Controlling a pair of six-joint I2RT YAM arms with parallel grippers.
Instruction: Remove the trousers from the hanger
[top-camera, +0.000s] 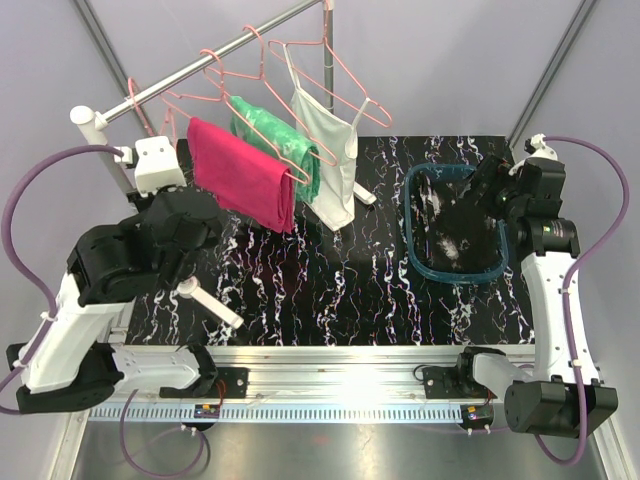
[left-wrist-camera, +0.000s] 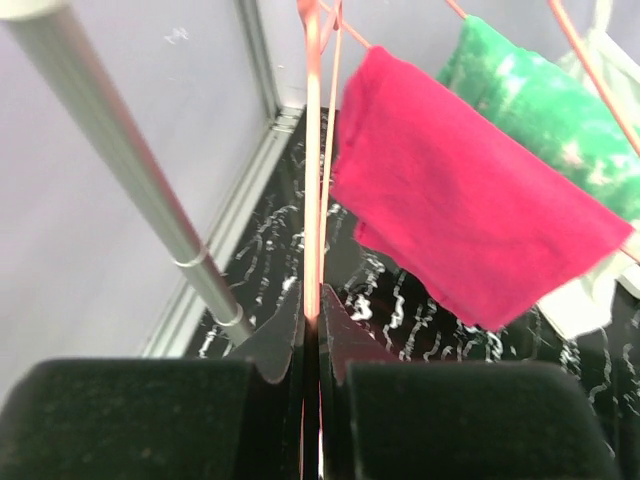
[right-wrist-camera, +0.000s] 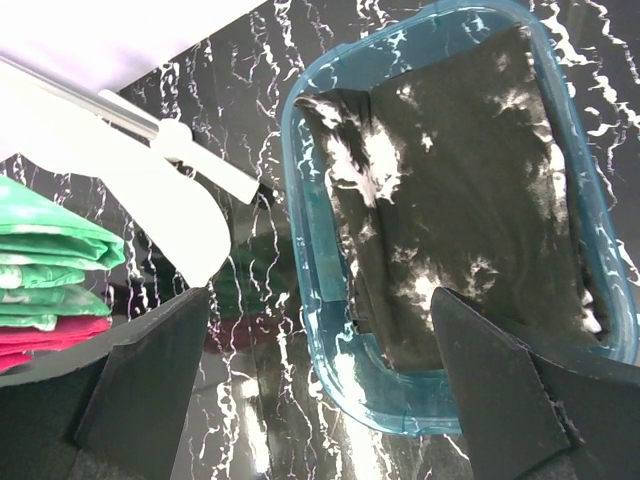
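Read the left gripper (left-wrist-camera: 312, 325) as closed, its fingers pinched on a thin pink wire hanger (left-wrist-camera: 311, 150). Judge that wire to belong to the bare hanger at the left end of the grey metal rail (top-camera: 285, 22), though not with certainty from these views.

Find the right gripper (right-wrist-camera: 320, 385) spread wide and holding nothing, poised over the teal plastic tub (right-wrist-camera: 300, 250). Locate the black white-speckled cloth trousers (right-wrist-camera: 470, 190) lying inside that tub, off any hanger.

Locate the plain magenta-pink cloth trousers (top-camera: 245, 175) folded over the next hanger's bar, just beside the left gripper on its right side. Find the mottled green-and-white cloth trousers (top-camera: 280, 138) one hanger further right.

Take the fold line of both as running along the hanger bars, slanting from far-left to near-right across the table. Treat the left arm as the nearer one, the right as well apart.

Expect to release the wire first, then reach rightward for the magenta-pink cloth.
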